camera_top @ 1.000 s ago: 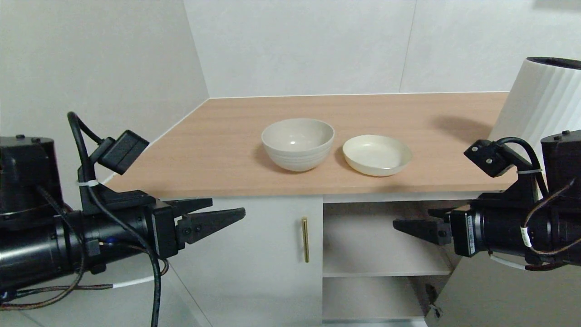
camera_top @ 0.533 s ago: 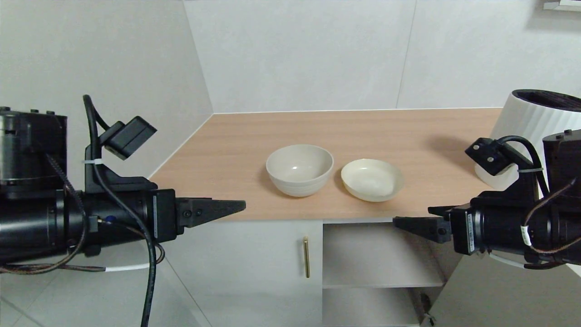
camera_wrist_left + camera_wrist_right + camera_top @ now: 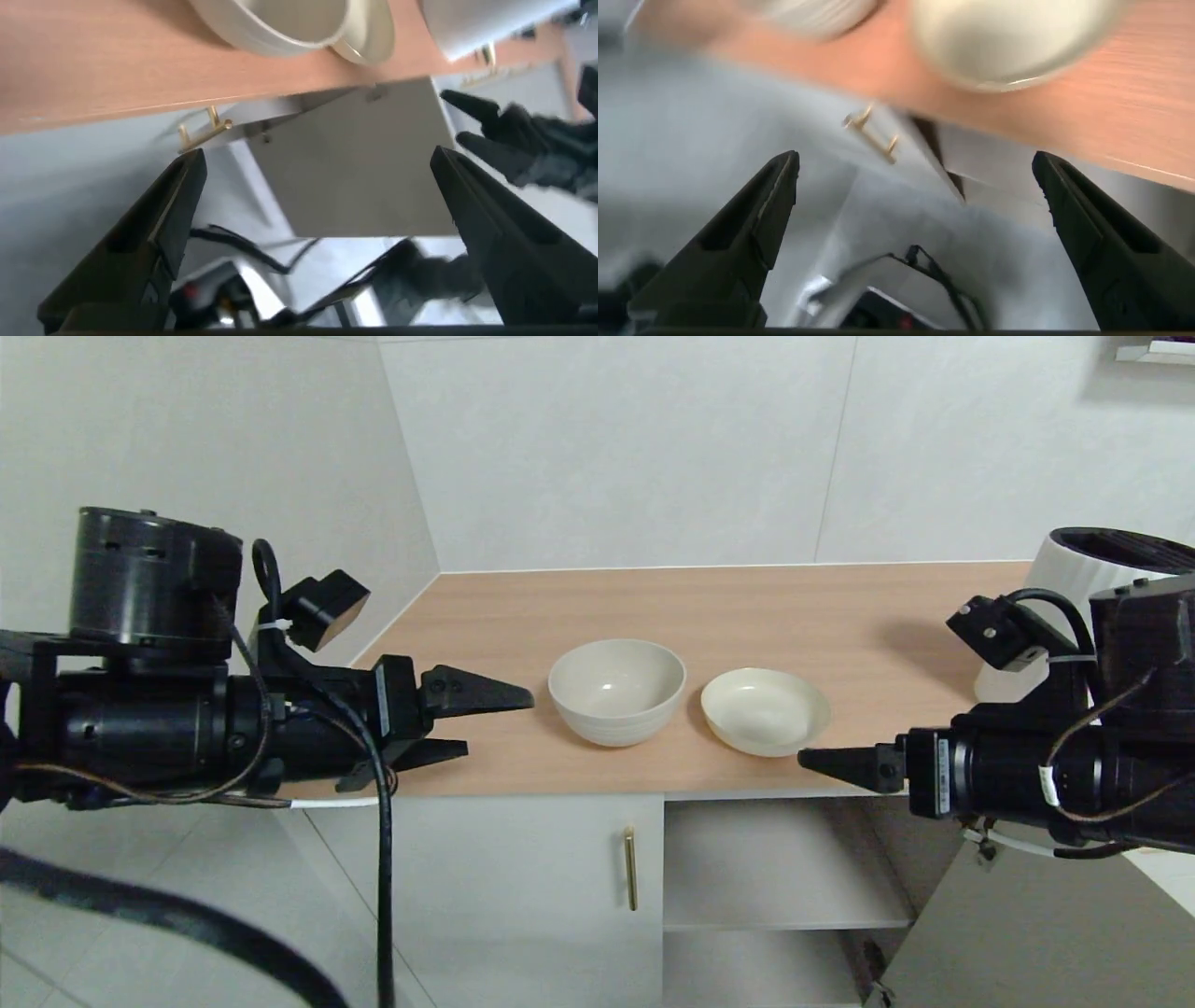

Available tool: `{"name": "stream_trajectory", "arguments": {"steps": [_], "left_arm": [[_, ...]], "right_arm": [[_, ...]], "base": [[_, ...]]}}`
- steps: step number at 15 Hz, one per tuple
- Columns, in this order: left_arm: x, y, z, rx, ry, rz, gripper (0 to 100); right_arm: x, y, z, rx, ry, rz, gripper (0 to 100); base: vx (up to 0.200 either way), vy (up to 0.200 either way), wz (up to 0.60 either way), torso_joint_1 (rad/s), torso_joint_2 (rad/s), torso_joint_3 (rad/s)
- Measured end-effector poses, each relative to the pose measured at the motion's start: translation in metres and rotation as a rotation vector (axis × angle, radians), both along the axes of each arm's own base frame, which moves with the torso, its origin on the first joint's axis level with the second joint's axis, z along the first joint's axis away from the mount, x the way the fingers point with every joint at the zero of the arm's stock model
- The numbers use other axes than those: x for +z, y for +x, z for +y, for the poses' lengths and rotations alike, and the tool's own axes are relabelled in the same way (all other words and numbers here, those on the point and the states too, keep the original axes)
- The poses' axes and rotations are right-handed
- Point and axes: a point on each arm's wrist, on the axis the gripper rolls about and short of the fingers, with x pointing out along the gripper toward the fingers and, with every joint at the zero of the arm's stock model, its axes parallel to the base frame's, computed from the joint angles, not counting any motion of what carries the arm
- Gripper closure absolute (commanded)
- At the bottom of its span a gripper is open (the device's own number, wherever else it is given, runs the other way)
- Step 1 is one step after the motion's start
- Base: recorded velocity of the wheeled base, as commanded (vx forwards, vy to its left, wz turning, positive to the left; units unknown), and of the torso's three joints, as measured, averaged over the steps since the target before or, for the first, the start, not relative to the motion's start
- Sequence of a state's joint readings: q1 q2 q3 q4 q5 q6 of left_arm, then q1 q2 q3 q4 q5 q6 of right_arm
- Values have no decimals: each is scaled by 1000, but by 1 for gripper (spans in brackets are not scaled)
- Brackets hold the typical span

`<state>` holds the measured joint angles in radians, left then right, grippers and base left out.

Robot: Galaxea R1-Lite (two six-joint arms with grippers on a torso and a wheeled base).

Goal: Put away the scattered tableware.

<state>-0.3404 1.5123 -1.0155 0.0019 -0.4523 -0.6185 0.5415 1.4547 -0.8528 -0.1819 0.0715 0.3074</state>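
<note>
Near front edge of counter, in middle: deep cream ribbed bowl (image 3: 616,689). Shallow cream dish (image 3: 765,709) just beside it on right, not touching. Both sit on brown wooden counter (image 3: 709,602). Left gripper (image 3: 499,722) by front-left corner, jaws wide, empty. Right gripper (image 3: 805,759) at front edge near dish, jaws wide, empty. Tall white ribbed tub (image 3: 1092,555) at right edge. White cupboard door with gold handle (image 3: 629,866) below.

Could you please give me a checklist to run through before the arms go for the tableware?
1. Left gripper open: ok.
2. Right gripper open: ok.
3. Bowl upright, empty, held by neither gripper: ok.
4. Dish beside the bowl, small gap between them: ok.
5. Cabinet shelf exposed, door open: ok.
6. White container clear of the right arm: cannot tell.
</note>
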Motion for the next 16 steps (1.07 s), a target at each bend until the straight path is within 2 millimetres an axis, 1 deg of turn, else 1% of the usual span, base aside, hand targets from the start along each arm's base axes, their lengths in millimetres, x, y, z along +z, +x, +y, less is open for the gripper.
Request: {"name": "stream_trajectory", "arguments": {"steps": [2, 4, 6, 8, 10, 13, 16], "left_arm": [[-3, 12, -4, 78, -54, 86, 0], [-5, 24, -11, 141, -71, 122, 0], [-10, 36, -16, 220, -37, 113, 0], [-13, 48, -24, 292, -15, 60, 0], [-19, 56, -36, 312, -11, 27, 0], [-31, 64, -53, 306, -34, 32, 0], [-41, 71, -59, 299, -32, 39, 0]], "right_arm": [[6, 11, 4, -125, -3, 53, 0], [7, 21, 7, -171, -2, 65, 0], [2, 31, 4, -203, -7, 83, 0], [-1, 39, 4, -229, 7, 101, 0], [-3, 44, 5, -245, 14, 109, 0], [-4, 48, 6, -260, 12, 101, 0], [-6, 50, 7, -261, 10, 103, 0]], "base": [[0, 0, 0, 0, 0, 0], [0, 0, 0, 0, 0, 0], [0, 0, 0, 0, 0, 0], [0, 0, 0, 0, 0, 0], [0, 0, 0, 0, 0, 0], [0, 0, 0, 0, 0, 0], [0, 0, 0, 0, 0, 0]]}}
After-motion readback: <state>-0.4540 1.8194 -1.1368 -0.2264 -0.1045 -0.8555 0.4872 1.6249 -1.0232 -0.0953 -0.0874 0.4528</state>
